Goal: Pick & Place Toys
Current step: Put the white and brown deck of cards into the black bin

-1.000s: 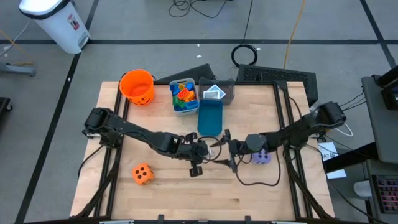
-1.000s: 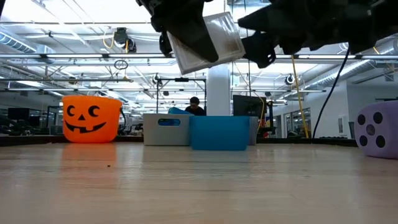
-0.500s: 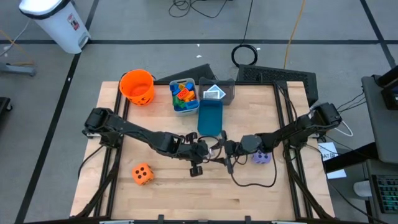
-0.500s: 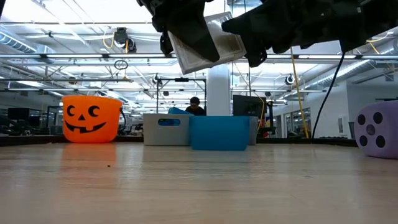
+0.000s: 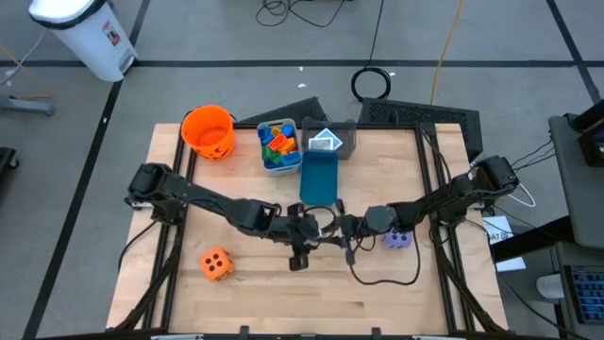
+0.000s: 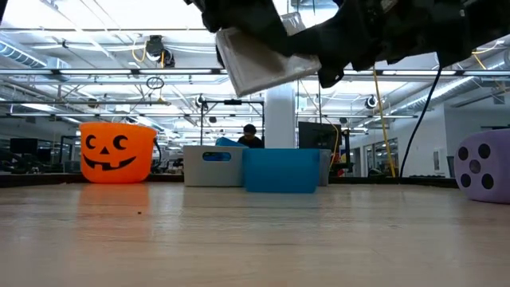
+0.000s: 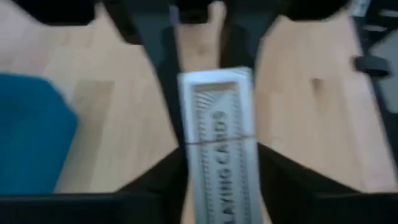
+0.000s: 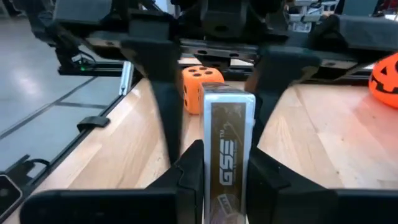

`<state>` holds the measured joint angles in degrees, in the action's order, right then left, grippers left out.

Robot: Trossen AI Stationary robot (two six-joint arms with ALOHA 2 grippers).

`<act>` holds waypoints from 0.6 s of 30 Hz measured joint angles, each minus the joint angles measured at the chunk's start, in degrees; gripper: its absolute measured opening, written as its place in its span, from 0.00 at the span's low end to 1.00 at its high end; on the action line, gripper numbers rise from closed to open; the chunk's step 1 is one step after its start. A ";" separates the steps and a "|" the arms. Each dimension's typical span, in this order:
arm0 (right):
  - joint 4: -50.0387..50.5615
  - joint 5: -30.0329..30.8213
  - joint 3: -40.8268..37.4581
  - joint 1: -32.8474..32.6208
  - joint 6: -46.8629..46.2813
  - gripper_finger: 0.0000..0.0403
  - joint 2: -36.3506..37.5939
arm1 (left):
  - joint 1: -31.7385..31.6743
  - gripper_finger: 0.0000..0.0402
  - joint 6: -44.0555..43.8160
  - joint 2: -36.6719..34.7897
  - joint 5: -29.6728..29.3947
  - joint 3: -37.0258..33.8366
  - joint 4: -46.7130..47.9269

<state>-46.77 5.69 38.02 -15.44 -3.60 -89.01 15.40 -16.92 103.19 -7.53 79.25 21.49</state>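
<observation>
Mid-air transfer of a boxed pack of playing cards (image 6: 259, 64) above the bench (image 5: 377, 293), just in front of the blue bin (image 5: 319, 178). The left tool (image 5: 316, 228) and the right tool (image 5: 342, 227) met tip to tip over the pack, which hung tilted, well clear of the wood. In the right wrist view the right tool's fingers (image 8: 186, 168) pressed against both narrow sides of the pack, clenched on it. In the left wrist view the left tool's fingers (image 7: 168, 180) flanked the same pack with a narrow gap on each side; whether they still gripped could not be told. The orange dotted die (image 5: 216, 263) lay on the bench, well apart from the blue bin, toward the near left corner. The purple die (image 5: 396, 238) sat just beside the right arm. Multicoloured blocks (image 5: 277, 144) filled the bin left of the blue bin, and a picture card (image 5: 324, 143) lay in the grey bin (image 5: 345, 138) behind it. The pumpkin bucket (image 5: 208, 131) stood farther left.
</observation>
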 joint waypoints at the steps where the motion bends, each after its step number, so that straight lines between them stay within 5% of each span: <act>1: 0.07 -0.04 0.00 0.06 0.00 0.15 0.00 | -0.07 0.48 1.26 -0.37 1.33 0.02 -0.34; 7: 0.36 0.32 0.24 0.84 -0.07 0.15 1.41 | -1.37 0.76 0.27 -7.75 4.98 -0.14 1.96; 18: 11.12 0.44 -2.62 5.22 -0.04 0.15 12.19 | 4.80 0.93 9.02 -20.11 -14.33 -1.02 4.03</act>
<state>-35.65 6.13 35.40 -10.22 -3.64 -76.82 20.19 -7.90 83.08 -21.86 78.23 25.52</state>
